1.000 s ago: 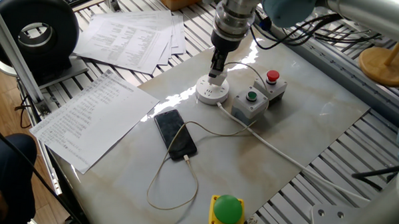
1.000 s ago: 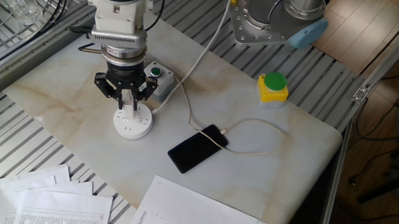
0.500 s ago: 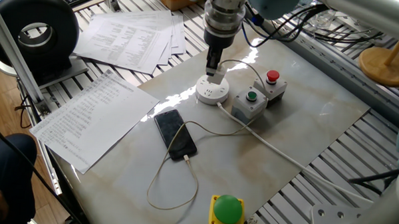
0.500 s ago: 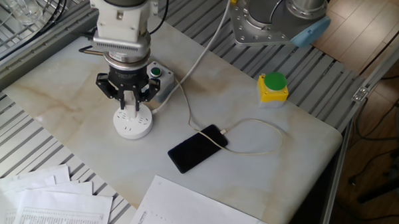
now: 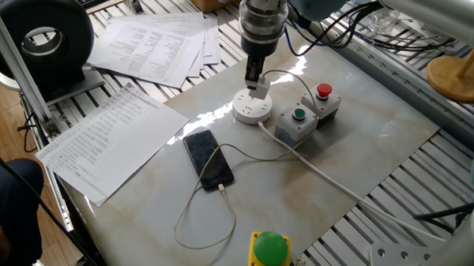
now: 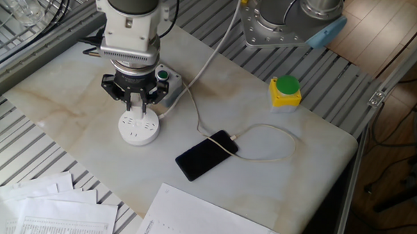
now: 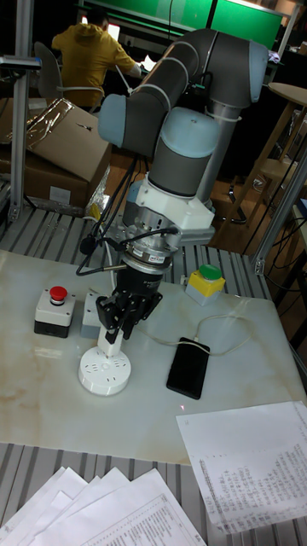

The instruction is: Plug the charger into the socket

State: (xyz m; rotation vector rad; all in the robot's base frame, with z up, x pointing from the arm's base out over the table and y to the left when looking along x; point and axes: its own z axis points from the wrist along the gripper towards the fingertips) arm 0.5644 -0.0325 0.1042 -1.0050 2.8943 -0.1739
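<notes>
The round white socket lies on the marble top, and its thick cord runs off to the right. The small white charger stands on top of it, leaning slightly. My gripper comes down from above and is shut on the charger's upper part. Whether the prongs sit in the slots is hidden. A thin white cable loops from the charger to the black smartphone.
Two grey button boxes, one with a green button and one with a red button, stand right beside the socket. A yellow box with a green dome sits at the table edge. Paper sheets and a black roll lie to the left.
My wrist has shifted a little up and to the left in one fixed view, while the fingertips and charger stayed over the socket. Nothing else has moved.
</notes>
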